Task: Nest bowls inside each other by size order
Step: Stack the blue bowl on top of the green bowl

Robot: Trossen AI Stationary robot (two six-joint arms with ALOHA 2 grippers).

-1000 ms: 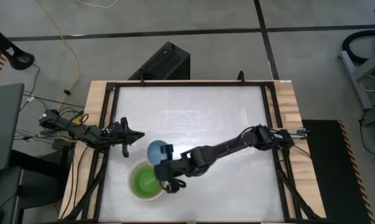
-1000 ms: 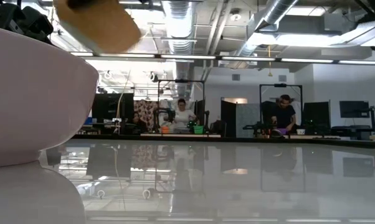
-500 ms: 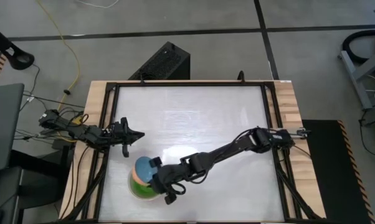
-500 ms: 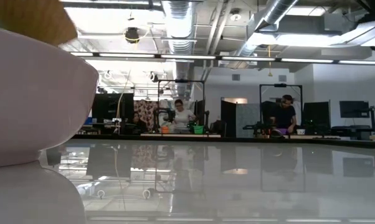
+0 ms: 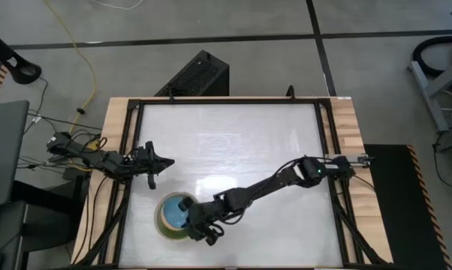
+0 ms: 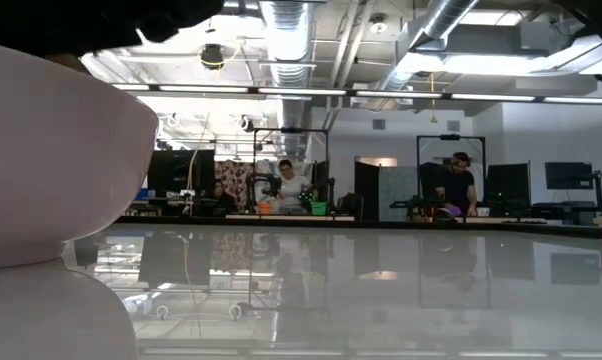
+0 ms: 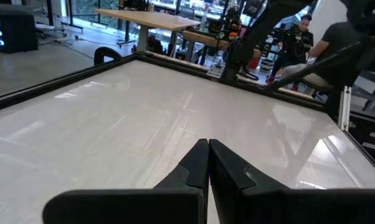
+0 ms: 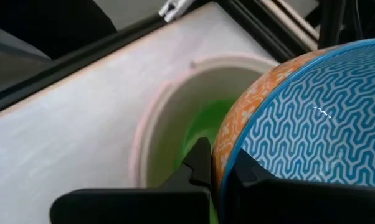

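The cream-white bowl (image 5: 160, 220) stands at the table's near left; it fills the left of the low view (image 6: 51, 170). The green bowl (image 8: 200, 124) lies inside it. My right gripper (image 5: 198, 227) is shut on a bowl (image 5: 179, 211) that is blue-patterned inside and orange outside. That bowl is inside the cream bowl's rim (image 8: 151, 112) and above the green bowl. My left gripper (image 5: 152, 161) waits, shut and empty (image 7: 208, 155), at the table's left edge. I see no beige-grey bowl. My right gripper (image 8: 222, 165) pinches the blue bowl's rim (image 8: 228, 140), with one finger (image 8: 200, 158) on the orange outside and the other on the patterned inside. The fingers slant down from the table's right. The bowl is tilted inside the cream bowl; whether it rests on anything is hidden.
A black frame rail (image 5: 132, 150) runs round the white table top, with wooden strips outside it. A black box (image 5: 196, 75) stands on the floor past the far edge. People (image 6: 293, 185) are at desks far back in the room.
My right gripper has carried the blue bowl from just beyond the cream bowl toward the table's near-left corner, over the cream bowl, and down into it. The green bowl, open to the high view before, is now partly covered.
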